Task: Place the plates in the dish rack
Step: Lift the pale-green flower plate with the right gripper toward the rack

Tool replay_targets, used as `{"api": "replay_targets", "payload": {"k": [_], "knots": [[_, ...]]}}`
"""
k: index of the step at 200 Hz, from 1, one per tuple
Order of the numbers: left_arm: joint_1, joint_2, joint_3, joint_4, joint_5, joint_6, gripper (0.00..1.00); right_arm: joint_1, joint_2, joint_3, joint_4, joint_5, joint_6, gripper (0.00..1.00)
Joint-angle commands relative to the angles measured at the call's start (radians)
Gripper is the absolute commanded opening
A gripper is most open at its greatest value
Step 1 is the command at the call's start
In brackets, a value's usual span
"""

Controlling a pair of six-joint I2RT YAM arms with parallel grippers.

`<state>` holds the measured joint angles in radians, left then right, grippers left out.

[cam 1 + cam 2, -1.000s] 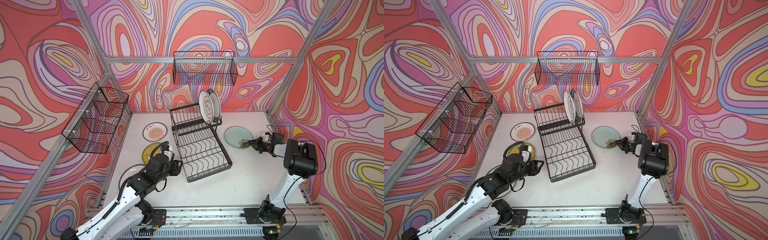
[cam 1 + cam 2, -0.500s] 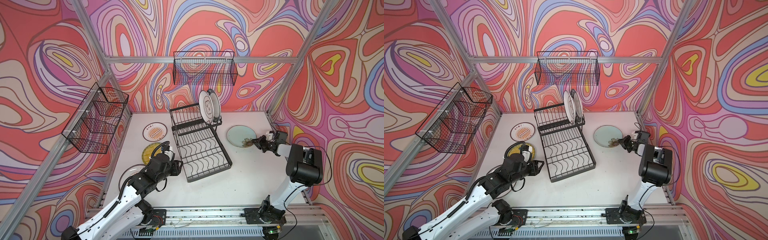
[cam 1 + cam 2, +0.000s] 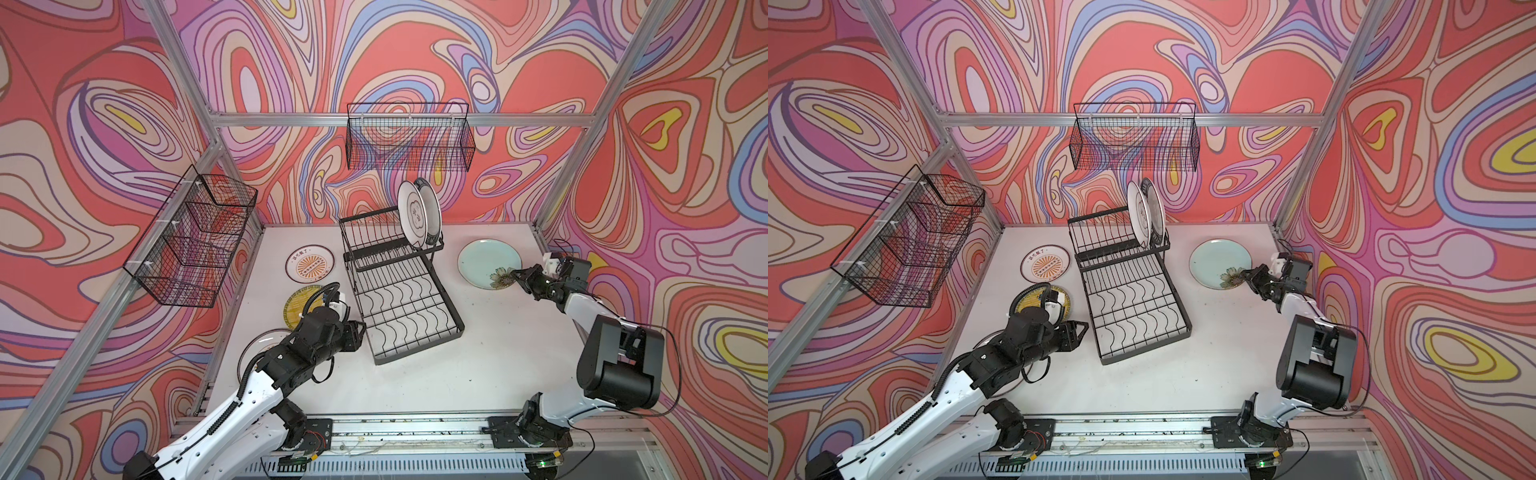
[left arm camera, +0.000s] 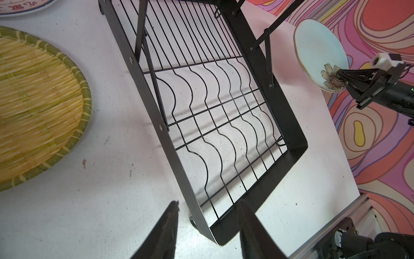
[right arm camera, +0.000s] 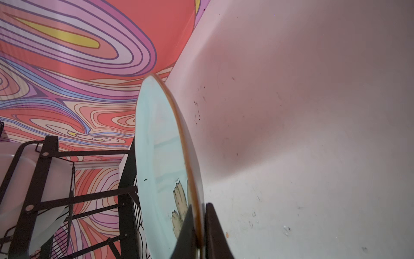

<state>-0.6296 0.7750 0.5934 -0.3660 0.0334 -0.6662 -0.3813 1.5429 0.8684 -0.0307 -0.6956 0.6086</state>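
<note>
Table (image 3: pixel 415 382): white; it bears the rack and three plates lying outside it.
Rack (image 3: pixel 399 299): black wire, set askew mid-table, with a wavy-wire tray in front and a raised slotted tier behind.
Baskets: two of mesh, one on the left wall (image 3: pixel 195 241) and one on the back wall (image 3: pixel 409 141).
Racked plates: the cloud plate (image 3: pixel 411 216) and the lettered plate (image 3: pixel 432 208) stand on edge side by side at the right end of the tier.
Green plate (image 3: pixel 486 262): right of the rack and apart from it, held at its flowered edge.
Sunburst plate (image 3: pixel 309 264): flat, left of the tier.
Yellow plate (image 3: pixel 297 305): flat, nearer the front and partly under the left arm.
Hidden plate (image 3: pixel 257 345): only its rim shows under the left arm.
Right gripper (image 5: pixel 199 206): jaws clamped on the green plate's rim.
Left gripper (image 4: pixel 208 204): jaws apart and holding nothing, at the rack's front left corner; whether it touches the rack I cannot tell.
</note>
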Motion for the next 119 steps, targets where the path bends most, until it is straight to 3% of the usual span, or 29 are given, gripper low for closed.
{"api": "replay_targets", "payload": {"k": [1, 119], "knots": [[-0.004, 0.005, 0.021, 0.009, 0.004, -0.005, 0.47, -0.003, -0.077, -0.014, 0.014, -0.065, -0.024, 0.00], [-0.004, 0.057, 0.021, 0.069, 0.050, -0.024, 0.47, 0.001, -0.251, -0.122, -0.057, -0.171, -0.083, 0.00]]}}
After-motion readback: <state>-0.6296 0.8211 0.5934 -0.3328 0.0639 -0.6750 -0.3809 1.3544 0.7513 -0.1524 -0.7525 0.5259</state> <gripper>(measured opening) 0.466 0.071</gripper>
